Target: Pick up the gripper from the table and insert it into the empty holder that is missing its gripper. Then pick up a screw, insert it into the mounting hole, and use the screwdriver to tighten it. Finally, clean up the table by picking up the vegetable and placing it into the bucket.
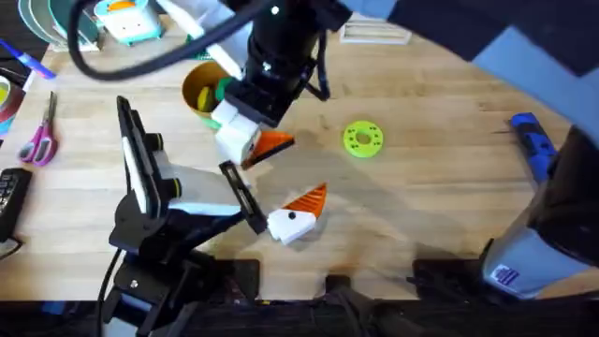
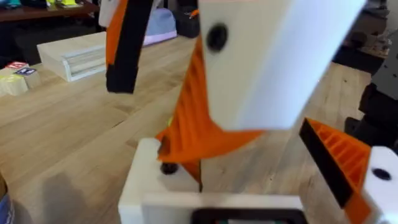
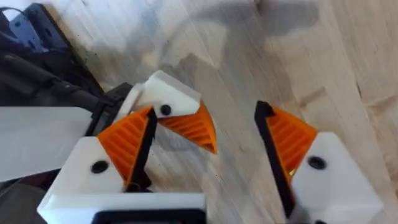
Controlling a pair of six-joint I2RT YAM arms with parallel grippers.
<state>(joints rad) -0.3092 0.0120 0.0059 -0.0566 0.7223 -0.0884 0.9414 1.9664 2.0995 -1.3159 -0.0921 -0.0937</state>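
Closest to the lens, the right arm's fingers (image 3: 311,165), white plastic blocks with orange ribbed pads, stand wide open and hold nothing. They straddle the tip of the left arm. Between them sits the small orange ribbed plastic wedge (image 3: 194,127), set against the white plastic holder block (image 3: 166,96) on the left arm. The holder's dark mounting hole (image 3: 165,110) looks empty. Whether the wedge is pushed fully home I cannot tell.

The left arm's fingers (image 2: 339,155) are also apart and grip nothing. They lie low over the light wooden plank bench (image 1: 440,187), near its middle.

The insertion step seems to be at its end, with the screw step next. That calls for the right arm to lift clear without dragging the wedge out, then fetch a screw, though I can make out none. The left arm should hold steady so the hole stays presented.

The blue pen-shaped screwdriver (image 1: 529,140) waits at the far right. The small yellow-rimmed bucket (image 1: 198,89) stands far and left of centre, for the last step.
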